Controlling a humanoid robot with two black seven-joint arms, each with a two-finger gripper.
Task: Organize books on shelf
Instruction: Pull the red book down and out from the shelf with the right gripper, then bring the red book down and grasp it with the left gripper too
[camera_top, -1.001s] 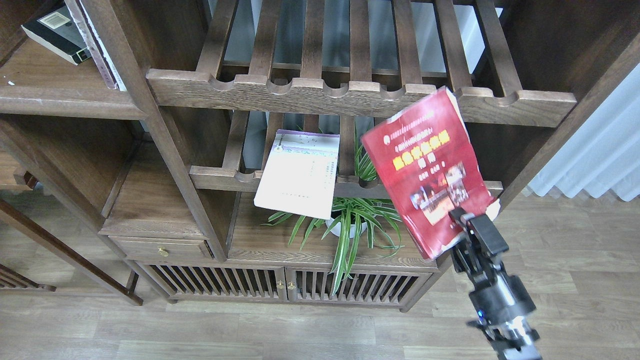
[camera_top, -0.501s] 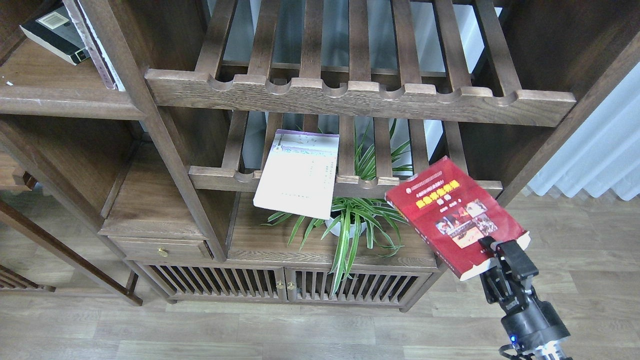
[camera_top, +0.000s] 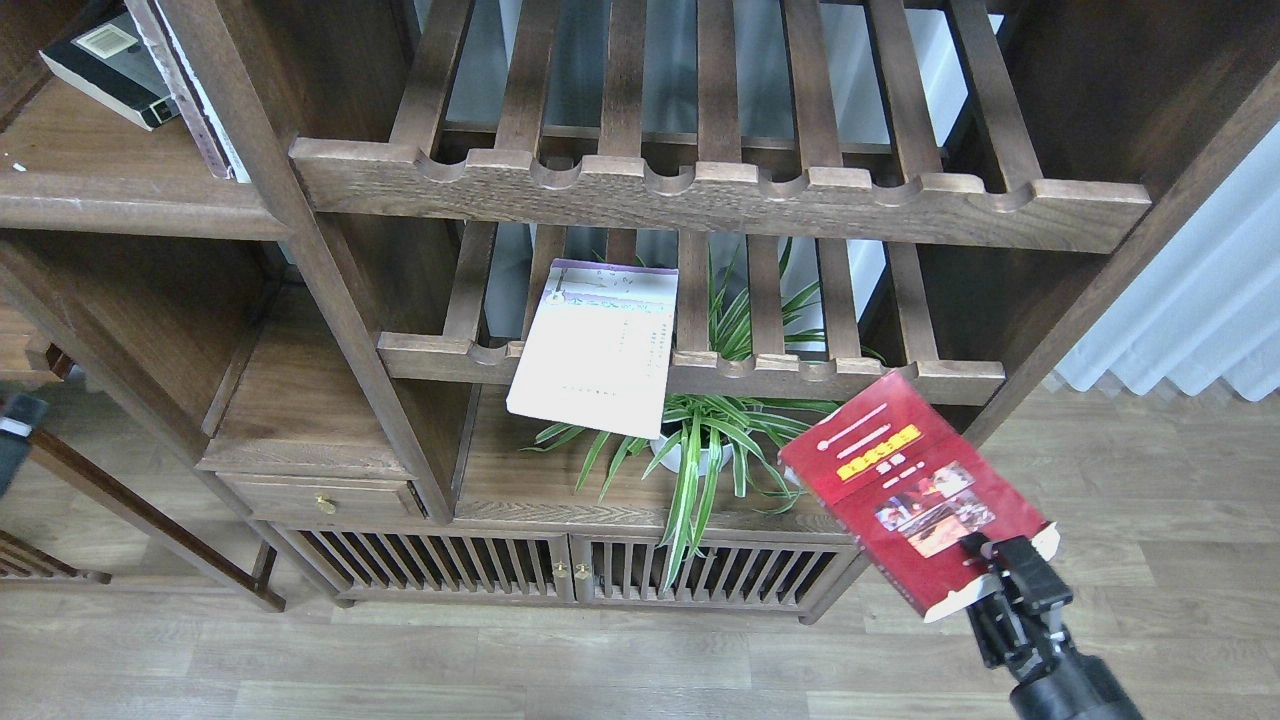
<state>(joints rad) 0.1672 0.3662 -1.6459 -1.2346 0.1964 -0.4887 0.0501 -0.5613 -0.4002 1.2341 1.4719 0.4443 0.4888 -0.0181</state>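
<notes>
My right gripper (camera_top: 1003, 566) is shut on the lower corner of the thick red book (camera_top: 905, 490). It holds the book tilted, in the air, in front of the lower right of the cabinet. The thin white-lavender book (camera_top: 598, 348) lies on the lower slatted rack and overhangs its front rail. The black-bordered book (camera_top: 100, 58) lies at the top left on the flat plank shelf (camera_top: 130, 195). A dark part (camera_top: 12, 440) at the left edge seems to be my left arm; its fingers cannot be told apart.
Two slatted racks with notched front rails (camera_top: 700, 195) fill the middle bay. A potted spider plant (camera_top: 700, 450) stands on the cabinet top below them. A thin upright item (camera_top: 195, 100) leans on the post by the plank shelf. A pale curtain (camera_top: 1200, 300) hangs at right.
My right gripper has swung the red book down and to the right, from in front of the upper rack to below the lower rack, tilting it flatter. A dark part has appeared at the left edge.
</notes>
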